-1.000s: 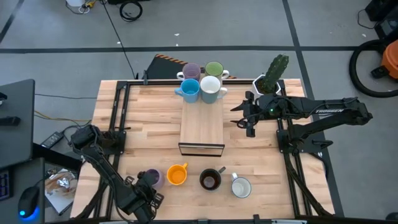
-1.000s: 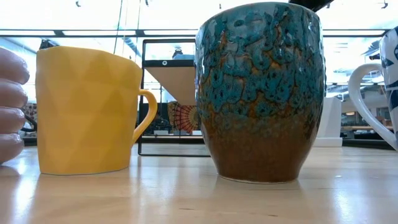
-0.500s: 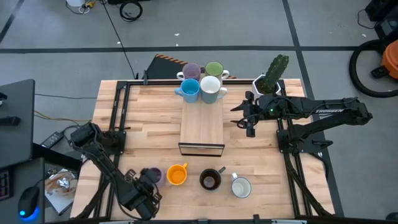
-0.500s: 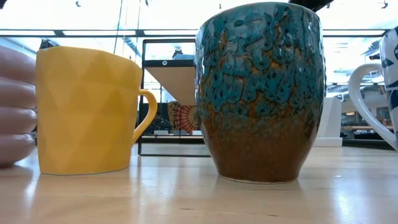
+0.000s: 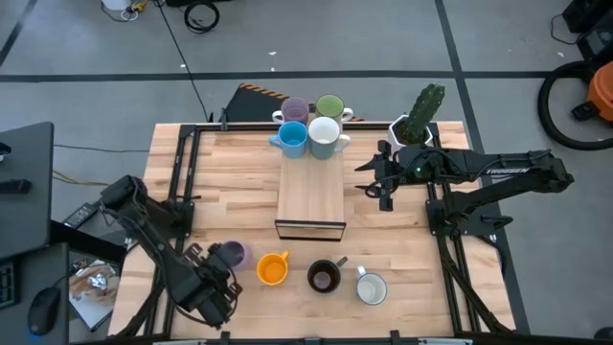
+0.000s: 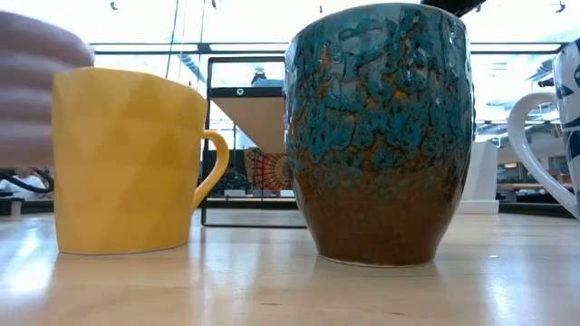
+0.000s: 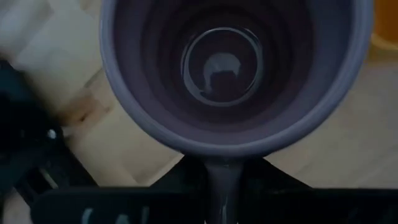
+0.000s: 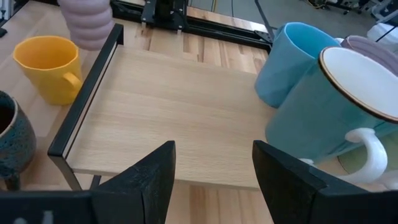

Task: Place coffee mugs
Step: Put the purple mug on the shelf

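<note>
My left hand (image 5: pixel 218 273) is clamped on the handle of the lilac mug (image 5: pixel 230 254), at the near left of the table (image 5: pixel 211 201), just left of the orange mug (image 5: pixel 273 268). Left wrist view only: looks straight into the lilac mug (image 7: pixel 230 68), smooth dark-violet inside, handle pinched between my two fingers at the frame edge. Low view only: that mug is a ribbed pale blur (image 6: pixel 36 91) cut off by the frame, its base clear of the table, so it's lifted. The high view can't show that height.

My right hand (image 8: pixel 211 168) waits with fingers apart over the table's right side, near the cactus pot (image 5: pixel 417 120), facing the wooden riser (image 8: pixel 174 118).

The high view gives the layout: lilac, green (image 5: pixel 330 106), light blue (image 5: pixel 291 138) and white-rimmed (image 5: pixel 324 135) mugs cluster at the riser's far end; orange, black (image 5: pixel 324 276) and white (image 5: pixel 371 287) mugs sit in a row along the near edge. The low view shows the black mug's (image 6: pixel 381 136) outside as mottled teal over brown glaze, and the orange one (image 6: pixel 127 158) as faceted yellow-orange. The near-row white mug is mostly cropped there.
</note>
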`<state>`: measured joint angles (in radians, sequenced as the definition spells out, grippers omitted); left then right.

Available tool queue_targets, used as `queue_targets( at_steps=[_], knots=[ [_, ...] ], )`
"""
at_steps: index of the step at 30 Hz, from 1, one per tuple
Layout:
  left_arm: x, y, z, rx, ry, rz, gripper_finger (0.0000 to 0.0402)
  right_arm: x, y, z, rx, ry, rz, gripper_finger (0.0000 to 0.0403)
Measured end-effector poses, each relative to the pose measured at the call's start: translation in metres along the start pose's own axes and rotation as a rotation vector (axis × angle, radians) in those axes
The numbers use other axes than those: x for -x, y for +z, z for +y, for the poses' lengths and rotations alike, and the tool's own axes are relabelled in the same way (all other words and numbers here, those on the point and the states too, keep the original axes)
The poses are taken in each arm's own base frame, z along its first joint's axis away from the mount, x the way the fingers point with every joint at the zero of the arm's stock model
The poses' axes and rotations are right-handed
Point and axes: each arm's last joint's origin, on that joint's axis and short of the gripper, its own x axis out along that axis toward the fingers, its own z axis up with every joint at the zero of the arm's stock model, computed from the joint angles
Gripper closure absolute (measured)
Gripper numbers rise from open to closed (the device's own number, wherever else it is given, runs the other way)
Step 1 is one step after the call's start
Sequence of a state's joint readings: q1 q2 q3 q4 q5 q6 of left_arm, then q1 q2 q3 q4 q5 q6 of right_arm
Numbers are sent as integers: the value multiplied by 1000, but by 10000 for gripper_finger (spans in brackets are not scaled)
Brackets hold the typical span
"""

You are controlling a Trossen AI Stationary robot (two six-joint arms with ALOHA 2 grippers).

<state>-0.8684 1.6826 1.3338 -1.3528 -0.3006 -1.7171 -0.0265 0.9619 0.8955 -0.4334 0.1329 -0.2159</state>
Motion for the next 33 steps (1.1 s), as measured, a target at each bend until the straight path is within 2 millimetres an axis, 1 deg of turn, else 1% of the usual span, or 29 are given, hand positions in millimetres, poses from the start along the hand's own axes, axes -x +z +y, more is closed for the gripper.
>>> queue_targets(
  at_steps=[5,13,19,24,28,33],
  knots=[
    [13,19,20,-13,26,-32,351,0,1,0,3,-3,-12,184],
    [28,50,51,-54,75,-64,351,0,1,0,21,-4,-13,184],
    [38,79,73,-90,39,-142,351,0,2,0,15,-6,-20,184],
    [45,107,99,-156,36,-184,351,0,3,-1,11,-12,-30,184],
    [47,127,119,-249,44,-188,351,0,4,-1,12,-17,-37,184],
    [48,152,135,-402,3,-223,351,1,10,-4,10,-37,-107,184]
  ],
)
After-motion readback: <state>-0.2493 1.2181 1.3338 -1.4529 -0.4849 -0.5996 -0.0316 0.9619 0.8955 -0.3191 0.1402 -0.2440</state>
